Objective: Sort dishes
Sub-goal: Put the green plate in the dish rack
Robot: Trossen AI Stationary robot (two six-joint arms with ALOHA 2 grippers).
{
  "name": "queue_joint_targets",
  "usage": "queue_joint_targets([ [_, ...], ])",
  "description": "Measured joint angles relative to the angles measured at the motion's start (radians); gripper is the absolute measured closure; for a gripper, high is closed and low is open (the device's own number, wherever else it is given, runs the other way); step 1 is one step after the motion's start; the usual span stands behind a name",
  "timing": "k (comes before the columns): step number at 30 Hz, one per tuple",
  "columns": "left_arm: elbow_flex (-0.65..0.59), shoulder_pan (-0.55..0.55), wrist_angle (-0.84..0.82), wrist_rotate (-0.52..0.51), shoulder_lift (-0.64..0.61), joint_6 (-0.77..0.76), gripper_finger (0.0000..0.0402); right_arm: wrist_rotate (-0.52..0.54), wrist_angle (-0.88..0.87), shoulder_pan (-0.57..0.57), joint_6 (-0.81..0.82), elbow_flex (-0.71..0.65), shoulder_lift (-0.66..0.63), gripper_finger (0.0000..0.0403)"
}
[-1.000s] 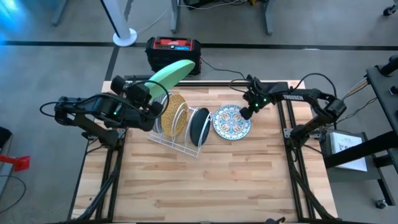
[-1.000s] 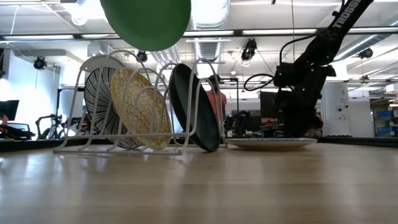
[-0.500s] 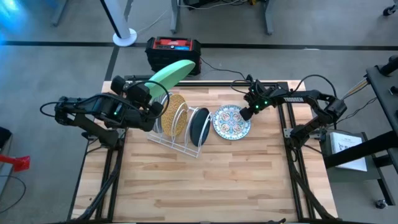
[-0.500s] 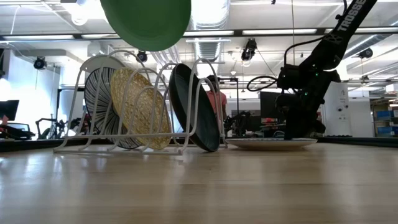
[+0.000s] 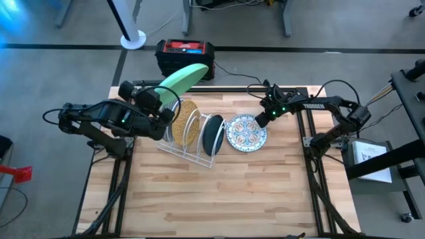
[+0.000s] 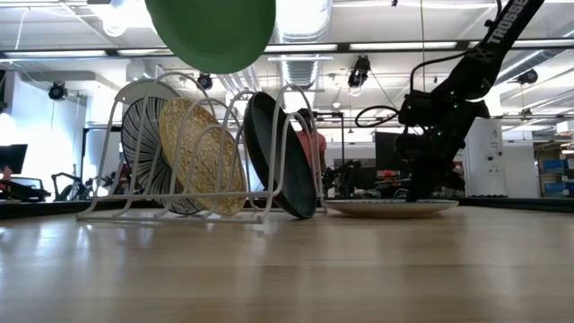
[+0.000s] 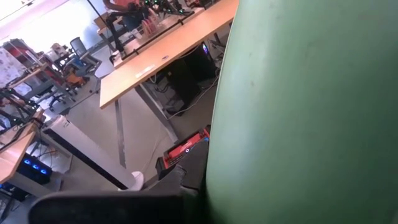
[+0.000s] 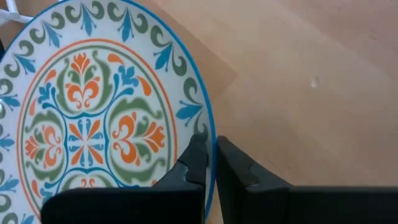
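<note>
At the floral plate's (image 5: 246, 131) rim where it lies flat on the table (image 5: 219, 192), the right gripper (image 5: 261, 120) has its fingers pressed together. Just beside it, the white wire rack (image 5: 189, 149) holds the teal plate (image 5: 212, 135) and speckled yellow plate (image 5: 186, 122) upright. The left gripper (image 5: 159, 105) grips the light green plate (image 5: 182, 79) above the rack.

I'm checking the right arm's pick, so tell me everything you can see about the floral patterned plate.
The floral plate is round and white with a thin blue rim line, blue and green leaf motifs around the border, and orange and green flourishes at the centre. It looks like glazed ceramic. It lies flat, face up, on the wooden table, just right of the wire rack. The right gripper is shut at its rim, not holding it.
</note>
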Motion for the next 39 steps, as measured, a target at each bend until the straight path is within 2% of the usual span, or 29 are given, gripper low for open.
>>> queue_joint_targets([
  [9, 0.000, 0.000, 0.000, 0.000, 0.000, 0.000, 0.0358, 0.020, -0.103, 0.001, -0.019, 0.037, -0.055, 0.0403],
  [18, 0.000, 0.000, 0.001, 0.000, 0.000, 0.000, 0.0358, 0.029, -0.310, 0.008, -0.051, 0.039, -0.062, 0.0402],
  [25, 0.000, 0.000, 0.004, 0.000, 0.000, 0.000, 0.0358, 0.054, -0.380, 0.008, -0.051, 0.050, -0.077, 0.0401],
  [35, 0.000, 0.000, 0.003, -0.007, 0.000, 0.000, 0.0358, 0.070, -0.533, 0.008, -0.060, 0.126, -0.190, 0.0352],
  [39, 0.000, 0.000, 0.000, -0.018, 0.000, 0.000, 0.0358, 0.116, -0.588, 0.008, -0.059, 0.148, -0.254, 0.0330],
])
